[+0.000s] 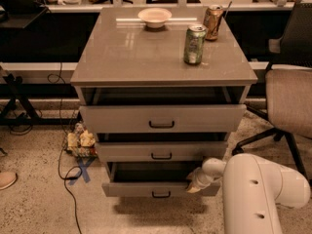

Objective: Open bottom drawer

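The grey cabinet point(163, 57) has three drawers. The bottom drawer point(141, 188) is pulled out a little, with a dark gap above its short grey front and a small black handle point(161, 195). The middle drawer point(161, 151) and the top drawer point(162, 118) also stand slightly out. My gripper point(195, 183) sits at the right end of the bottom drawer's front, at its top edge, at the end of my white arm point(253, 194) coming in from the lower right.
A green can point(194, 44), a brown can point(213, 22) and a white bowl point(154, 17) stand on the cabinet top. An office chair point(290, 96) is at the right. Cables and small objects point(80, 143) lie on the floor at the left.
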`<action>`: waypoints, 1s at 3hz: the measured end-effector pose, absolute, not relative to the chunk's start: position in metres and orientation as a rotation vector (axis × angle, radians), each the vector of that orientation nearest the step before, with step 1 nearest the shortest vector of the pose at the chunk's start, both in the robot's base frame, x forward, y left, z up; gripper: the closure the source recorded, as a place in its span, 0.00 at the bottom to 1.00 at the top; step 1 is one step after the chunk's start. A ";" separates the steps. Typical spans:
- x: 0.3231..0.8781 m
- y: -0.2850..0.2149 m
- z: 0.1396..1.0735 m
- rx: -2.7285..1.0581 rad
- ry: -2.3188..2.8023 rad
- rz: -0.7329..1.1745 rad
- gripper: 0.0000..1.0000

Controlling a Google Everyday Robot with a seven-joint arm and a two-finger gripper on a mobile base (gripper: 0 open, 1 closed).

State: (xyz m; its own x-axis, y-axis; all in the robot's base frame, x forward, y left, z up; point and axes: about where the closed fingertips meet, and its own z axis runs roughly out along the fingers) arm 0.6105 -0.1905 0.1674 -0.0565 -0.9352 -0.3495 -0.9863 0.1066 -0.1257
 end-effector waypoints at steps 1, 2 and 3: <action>0.611 -0.190 0.167 -1.883 2.050 0.208 0.58; 0.608 -0.189 0.165 -1.885 2.050 0.214 0.27; 0.607 -0.188 0.164 -1.887 2.050 0.217 0.04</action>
State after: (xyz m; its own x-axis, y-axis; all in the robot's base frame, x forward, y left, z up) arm 0.6071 -0.1876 0.1637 -0.0560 -0.9346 -0.3511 -0.9875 0.1038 -0.1186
